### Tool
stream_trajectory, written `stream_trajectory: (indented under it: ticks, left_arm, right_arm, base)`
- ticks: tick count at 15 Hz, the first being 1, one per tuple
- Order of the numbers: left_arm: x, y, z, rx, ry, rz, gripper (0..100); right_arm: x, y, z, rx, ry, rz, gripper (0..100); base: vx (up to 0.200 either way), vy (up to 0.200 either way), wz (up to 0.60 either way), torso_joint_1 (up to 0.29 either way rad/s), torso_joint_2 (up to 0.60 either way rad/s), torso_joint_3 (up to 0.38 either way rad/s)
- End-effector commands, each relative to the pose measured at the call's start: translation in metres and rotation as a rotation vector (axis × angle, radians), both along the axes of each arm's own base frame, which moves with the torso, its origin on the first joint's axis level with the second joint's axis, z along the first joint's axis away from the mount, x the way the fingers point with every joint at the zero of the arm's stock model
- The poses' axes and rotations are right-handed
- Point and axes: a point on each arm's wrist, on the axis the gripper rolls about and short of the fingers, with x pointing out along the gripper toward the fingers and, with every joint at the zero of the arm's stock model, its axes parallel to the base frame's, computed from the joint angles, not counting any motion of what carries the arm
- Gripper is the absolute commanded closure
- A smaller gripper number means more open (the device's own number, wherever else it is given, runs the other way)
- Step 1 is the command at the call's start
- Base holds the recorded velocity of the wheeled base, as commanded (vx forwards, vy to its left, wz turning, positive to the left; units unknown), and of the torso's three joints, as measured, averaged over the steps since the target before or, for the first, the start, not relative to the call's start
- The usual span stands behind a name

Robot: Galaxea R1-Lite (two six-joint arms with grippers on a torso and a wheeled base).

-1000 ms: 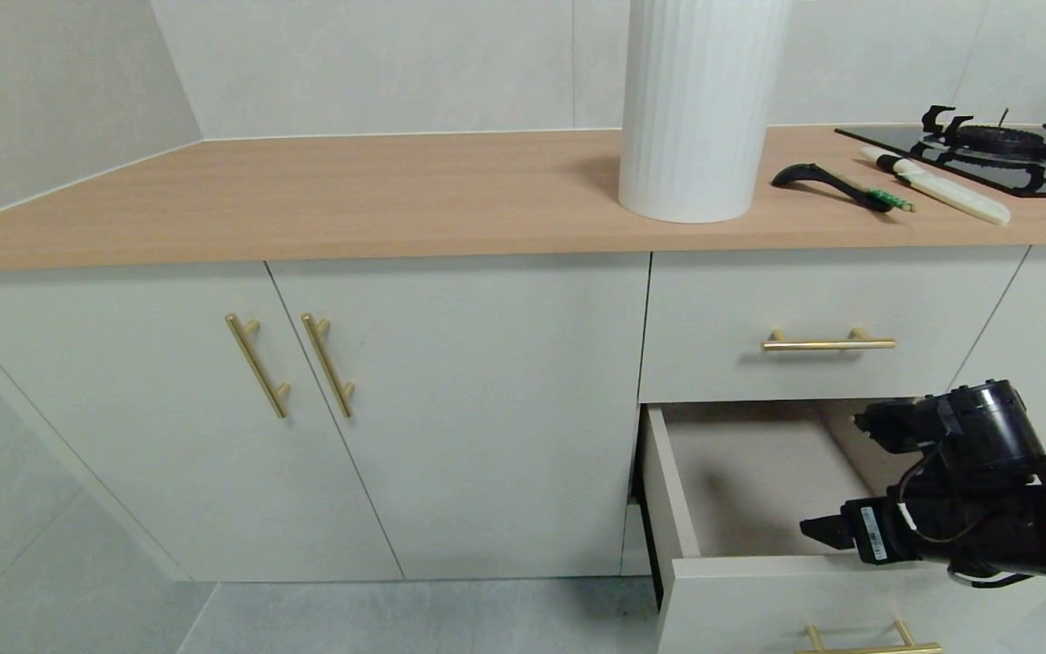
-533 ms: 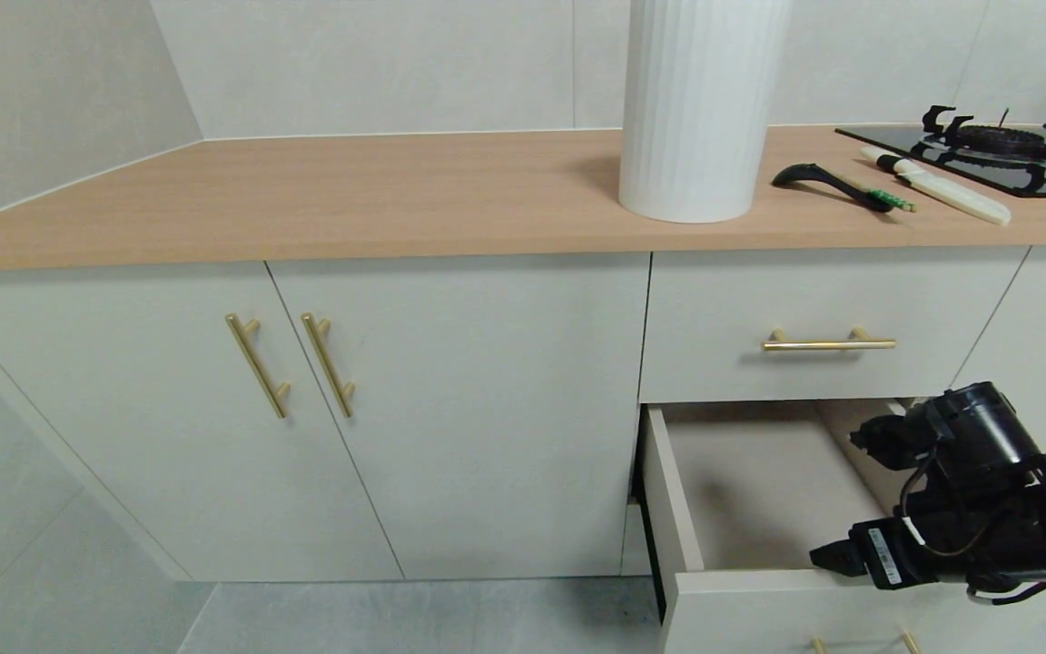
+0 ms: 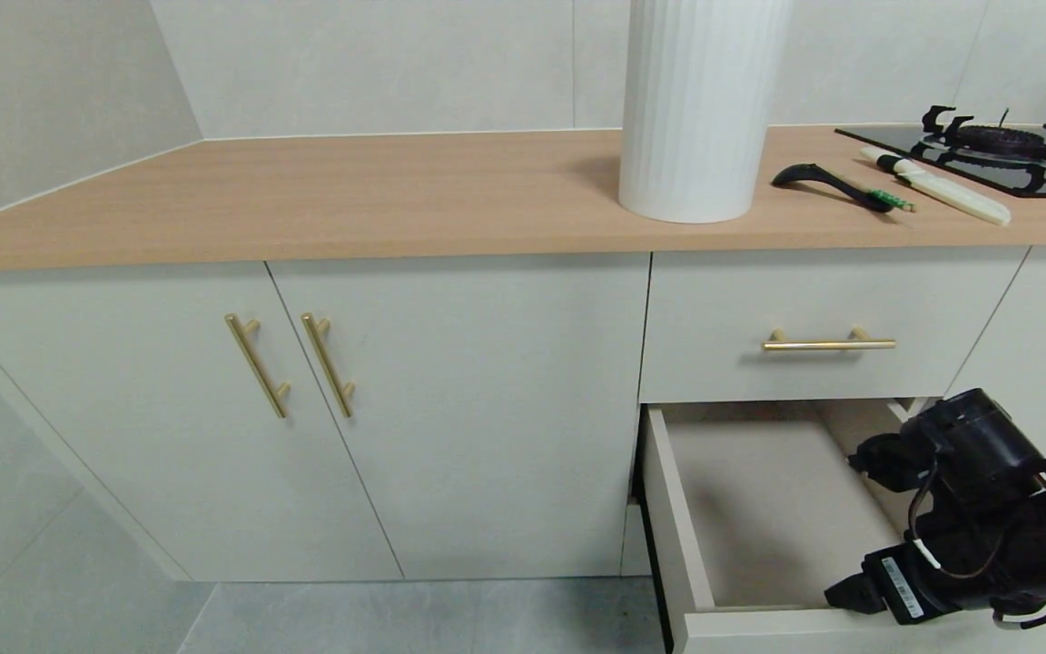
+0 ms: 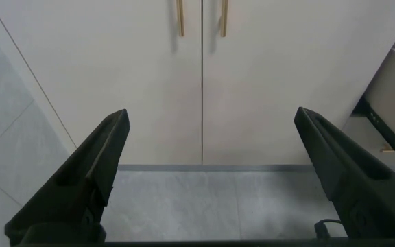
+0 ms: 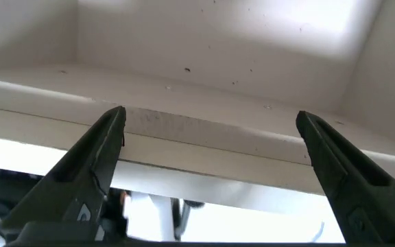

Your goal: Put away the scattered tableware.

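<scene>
Head camera looks down on the counter [image 3: 350,200] and cabinet doors [image 3: 450,409]. Left wrist faces those doors from low down. Right wrist sits close against the front edge of the drawer [image 5: 204,134].

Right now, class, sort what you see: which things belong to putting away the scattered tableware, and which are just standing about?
Part of the job:
black ladle
knife
open drawer

Just standing about:
white ribbed vase
gas hob
closed drawer
cupboard doors
</scene>
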Motion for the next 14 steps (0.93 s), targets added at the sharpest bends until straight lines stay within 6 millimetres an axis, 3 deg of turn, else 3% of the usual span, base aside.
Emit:
stream_trajectory:
  ticks: [1, 8, 14]
  left_arm:
    - [0.000, 0.000, 0.000, -0.001, 0.001, 0.001, 0]
    - [0.000, 0.000, 0.000, -0.001, 0.001, 0.001, 0]
    - [0.000, 0.000, 0.000, -0.001, 0.001, 0.001, 0]
  right_arm:
    - [-0.006, 0.002, 0.002, -0.014, 0.015, 0.037, 0]
    - [-0.028, 0.004, 0.003, -0.094, 0.142, 0.158, 0]
    - [-0.029, 0.004, 0.004, -0.100, 0.142, 0.159, 0]
  base:
    - [0.000, 0.000, 0.00, 0.000, 0.00, 0.000]
    - [0.000, 0.000, 0.00, 0.000, 0.00, 0.000]
    - [0.000, 0.000, 0.00, 0.000, 0.00, 0.000]
